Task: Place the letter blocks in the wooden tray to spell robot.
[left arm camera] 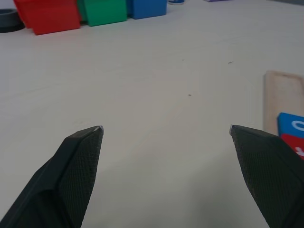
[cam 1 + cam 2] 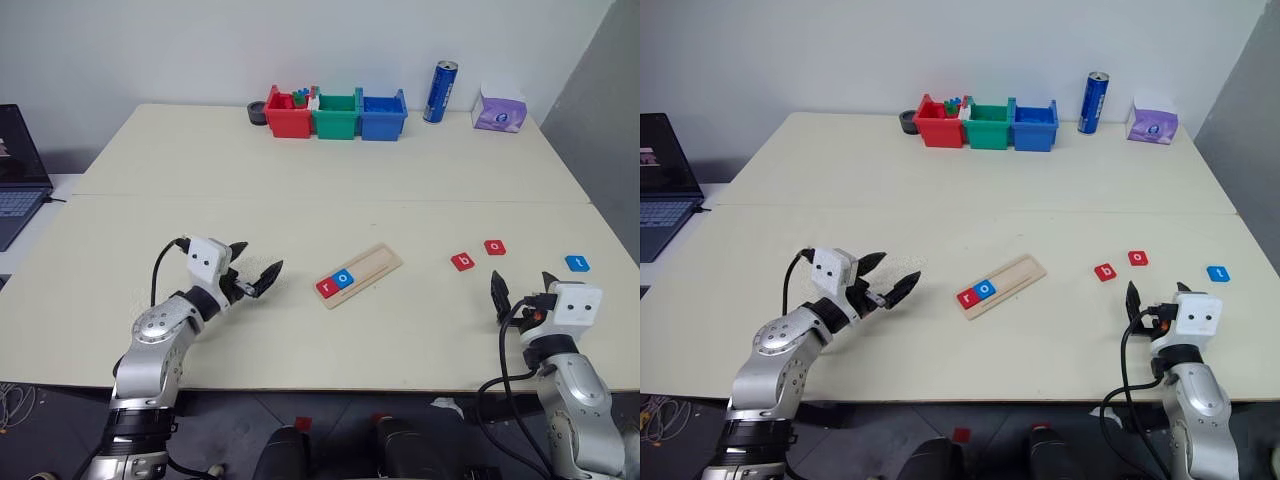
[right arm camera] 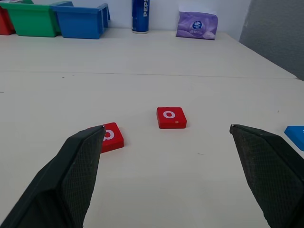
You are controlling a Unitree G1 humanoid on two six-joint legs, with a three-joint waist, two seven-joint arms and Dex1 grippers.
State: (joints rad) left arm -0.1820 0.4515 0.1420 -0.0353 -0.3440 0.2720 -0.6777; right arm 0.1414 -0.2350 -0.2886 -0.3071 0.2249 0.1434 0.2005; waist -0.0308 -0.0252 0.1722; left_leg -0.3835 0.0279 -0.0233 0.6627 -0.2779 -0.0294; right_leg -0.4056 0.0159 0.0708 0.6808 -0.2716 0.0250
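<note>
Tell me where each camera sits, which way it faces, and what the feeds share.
Left and right eye views: on the head, looking forward and down over the pale table; both arms show, left gripper and right gripper open.
Left wrist view: along its own black fingers toward the pale wooden tray and coloured plastic bins.
Right wrist view: along its own fingers at the loose red square letter blocks, blue can behind.
Shared: both wrist views catch the bins.
</note>
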